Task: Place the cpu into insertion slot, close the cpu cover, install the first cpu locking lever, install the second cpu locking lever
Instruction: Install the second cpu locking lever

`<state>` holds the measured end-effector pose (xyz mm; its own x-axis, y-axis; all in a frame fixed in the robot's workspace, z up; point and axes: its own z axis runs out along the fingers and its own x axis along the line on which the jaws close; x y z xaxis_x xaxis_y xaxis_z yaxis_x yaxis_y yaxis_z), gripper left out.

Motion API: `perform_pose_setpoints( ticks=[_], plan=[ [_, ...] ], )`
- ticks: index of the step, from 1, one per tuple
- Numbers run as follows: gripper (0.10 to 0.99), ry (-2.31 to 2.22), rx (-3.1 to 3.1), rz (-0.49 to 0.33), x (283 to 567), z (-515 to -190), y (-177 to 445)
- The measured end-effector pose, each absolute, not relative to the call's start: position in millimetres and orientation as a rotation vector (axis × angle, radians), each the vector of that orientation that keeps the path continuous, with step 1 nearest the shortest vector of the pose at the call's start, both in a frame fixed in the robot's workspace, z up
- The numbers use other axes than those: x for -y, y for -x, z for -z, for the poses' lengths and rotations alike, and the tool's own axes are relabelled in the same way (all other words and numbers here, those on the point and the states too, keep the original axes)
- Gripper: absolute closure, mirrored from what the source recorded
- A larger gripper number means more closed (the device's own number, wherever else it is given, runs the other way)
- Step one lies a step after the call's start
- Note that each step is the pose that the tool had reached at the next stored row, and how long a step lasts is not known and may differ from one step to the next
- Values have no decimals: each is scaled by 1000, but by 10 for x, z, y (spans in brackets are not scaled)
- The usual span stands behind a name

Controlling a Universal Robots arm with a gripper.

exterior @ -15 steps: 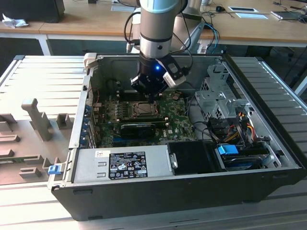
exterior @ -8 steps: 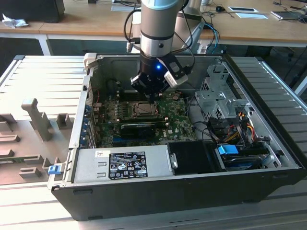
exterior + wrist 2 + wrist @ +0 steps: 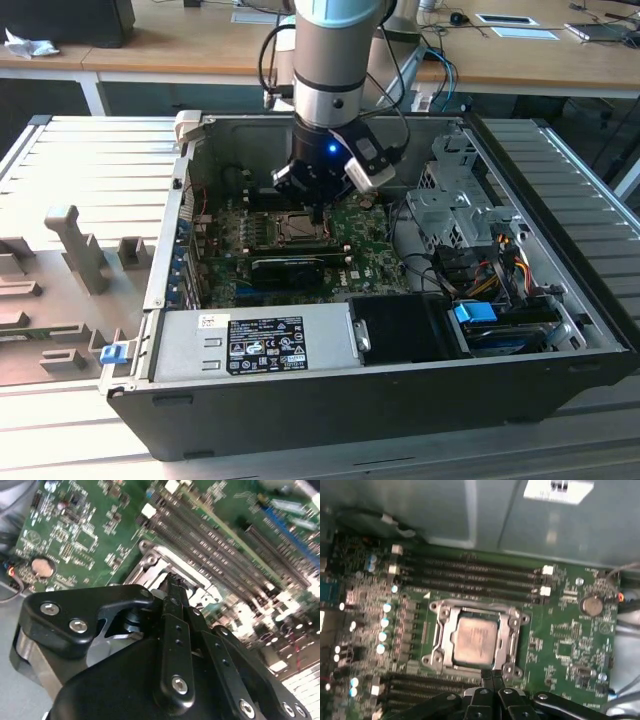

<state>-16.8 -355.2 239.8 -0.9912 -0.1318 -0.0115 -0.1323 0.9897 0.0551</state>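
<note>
In the first wrist view the cpu [image 3: 476, 639] lies flat in the insertion slot [image 3: 433, 661], its pale metal face up. The cpu cover [image 3: 444, 635], a silvery frame, lies down around it. My gripper [image 3: 493, 674] is shut, its two black fingers pressed together, with the tips at the edge of the socket frame. The second wrist view shows the same shut fingertips [image 3: 172, 582] just over the silvery socket rim [image 3: 150, 562]. In the exterior view the gripper [image 3: 318, 213] reaches down into the open computer case onto the insertion slot [image 3: 296, 228].
Long memory slots [image 3: 475, 572] run beside the socket, and a coin battery [image 3: 593, 605] sits on the green board. A black ribbed block [image 3: 288, 268], the power supply [image 3: 260, 345], a drive cage [image 3: 460, 200] and loose cables [image 3: 490, 262] crowd the case.
</note>
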Motion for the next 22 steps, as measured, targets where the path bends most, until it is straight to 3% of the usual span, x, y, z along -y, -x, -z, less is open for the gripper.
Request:
perform_pose_setpoints(
  ticks=[22],
  plan=[
    [980, 213, -3129, -220, 3785, -2115, 602]
  ],
)
